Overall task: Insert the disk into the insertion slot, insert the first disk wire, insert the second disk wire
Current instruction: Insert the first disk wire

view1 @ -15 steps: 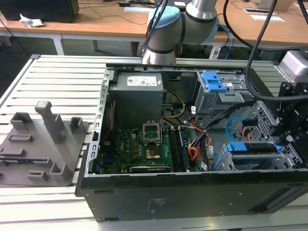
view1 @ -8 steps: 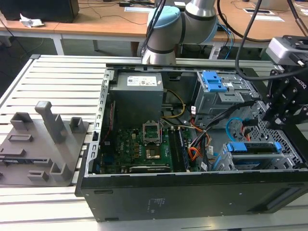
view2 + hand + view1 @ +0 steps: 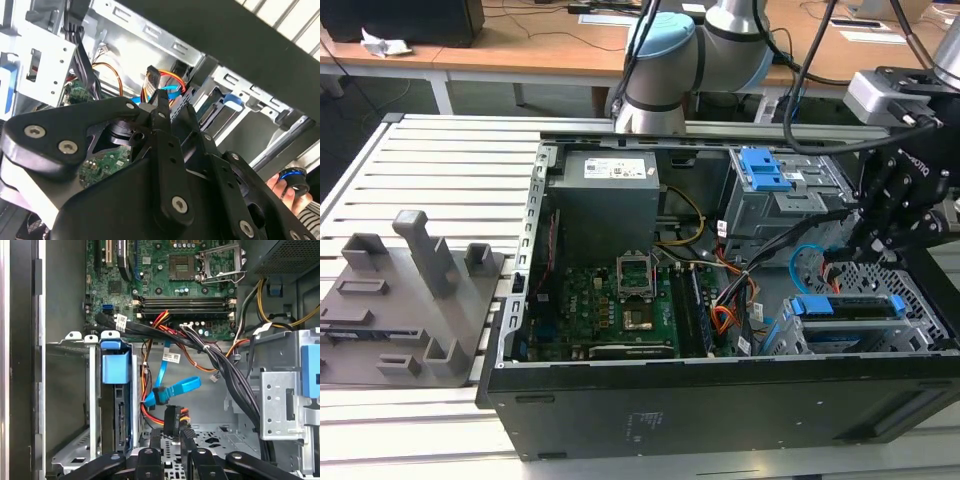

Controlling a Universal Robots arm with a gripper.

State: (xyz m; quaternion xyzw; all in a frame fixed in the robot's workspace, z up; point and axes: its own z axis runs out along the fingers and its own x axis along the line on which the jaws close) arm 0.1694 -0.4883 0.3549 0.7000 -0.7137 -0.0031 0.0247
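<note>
The disk (image 3: 118,412), in its bright blue frame, sits inside the grey insertion slot (image 3: 70,390); in the exterior view the disk (image 3: 845,308) lies at the case's front right. My gripper (image 3: 170,434) is still part open at the dark plug of the first disk wire (image 3: 171,419), whose red, orange and black strands trail off behind it. The plug hangs just beside the disk's rear edge, apart from it. The light-blue second disk wire (image 3: 177,387) loops just past the plug, its dark end loose. In the second wrist view the first disk wire (image 3: 151,77) sticks out beyond my gripper (image 3: 160,102).
A thick black cable bundle (image 3: 225,365) crosses the bay diagonally. The taller grey cage with blue latches (image 3: 765,172) stands behind the work area. The motherboard (image 3: 610,300) fills the case's middle. A person's hand (image 3: 285,186) holds a small round object outside the case.
</note>
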